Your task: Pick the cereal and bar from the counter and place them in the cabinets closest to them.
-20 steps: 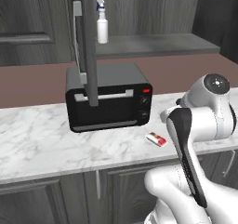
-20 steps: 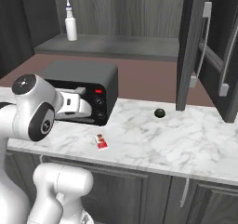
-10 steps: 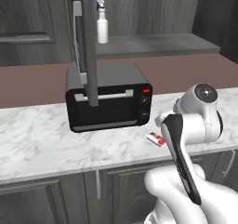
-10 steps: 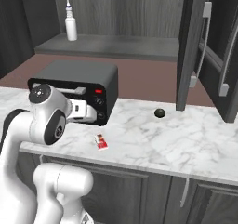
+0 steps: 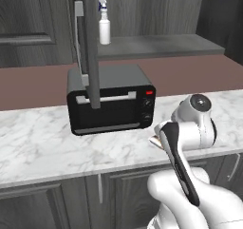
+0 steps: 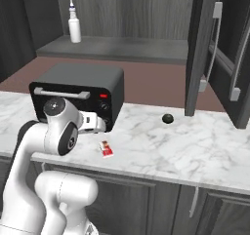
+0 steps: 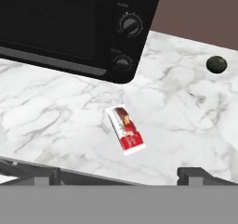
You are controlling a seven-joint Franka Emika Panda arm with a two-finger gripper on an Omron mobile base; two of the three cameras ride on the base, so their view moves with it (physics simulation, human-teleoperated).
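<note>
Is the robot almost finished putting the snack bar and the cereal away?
Not yet. Nothing looks put away: the bar lies flat on the counter in front of the toaster oven. Right now the open claw hangs above the bar, holding nothing. Left to do: grab the bar, lift it to the cabinet shelf where the spray bottle stands, then the cereal.

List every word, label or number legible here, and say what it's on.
None can be read.
Toaster oven: white lettering on its red badge, too blurred to read.
Bar: red-and-white wrapper print, too small to read.
Spray bottle: no label visible.
</note>
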